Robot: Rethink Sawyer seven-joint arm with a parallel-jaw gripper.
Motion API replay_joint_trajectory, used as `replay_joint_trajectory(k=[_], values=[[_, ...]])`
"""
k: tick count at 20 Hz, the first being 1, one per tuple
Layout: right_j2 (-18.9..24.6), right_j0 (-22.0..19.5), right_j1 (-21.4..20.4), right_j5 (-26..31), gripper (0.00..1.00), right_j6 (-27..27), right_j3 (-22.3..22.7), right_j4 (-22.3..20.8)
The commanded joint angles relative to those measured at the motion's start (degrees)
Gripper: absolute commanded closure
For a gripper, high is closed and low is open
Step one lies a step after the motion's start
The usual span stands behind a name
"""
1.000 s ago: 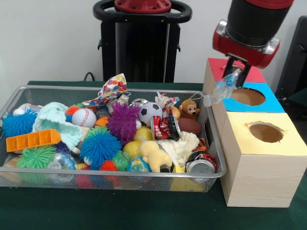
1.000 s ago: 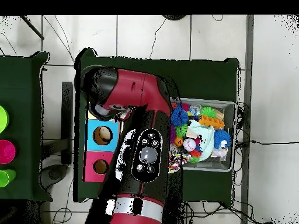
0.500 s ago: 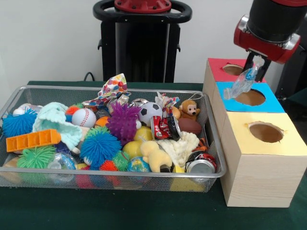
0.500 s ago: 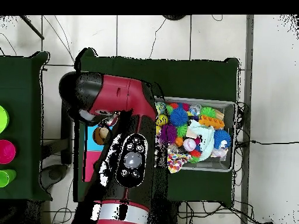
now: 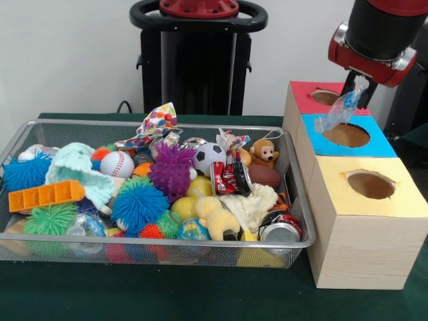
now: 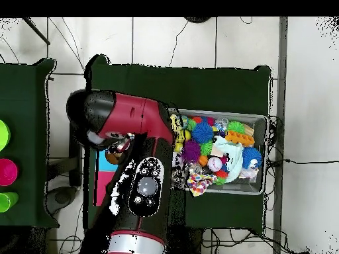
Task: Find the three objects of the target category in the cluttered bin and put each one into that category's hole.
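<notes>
Plastic bottle (image 5: pixel 341 110) hangs clamped in tool (image 5: pixel 355 92).

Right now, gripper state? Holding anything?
Gripper: closed on a crumpled clear plastic bottle, hanging over the blue hole.

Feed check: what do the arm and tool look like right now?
A thick red and black arm, rounded links, with a black oval panel of grey round buttons and a silver band near its base. In the front view a silver ring edges the red wrist above the dark tool.
</notes>
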Motion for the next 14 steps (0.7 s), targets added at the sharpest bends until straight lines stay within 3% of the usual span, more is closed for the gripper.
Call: replay_joint_trajectory(k=[1,7,14], values=[[1.4,0.6,-2.1,-6.2,1.00,14.2,11.3,2.8],[1.6,2.3,-4.0,-9.2,1.00,14.6,15.7,4.5],[2.0,2.6,-3.8,-12.1,1.00,14.2,17.5,5.8]])
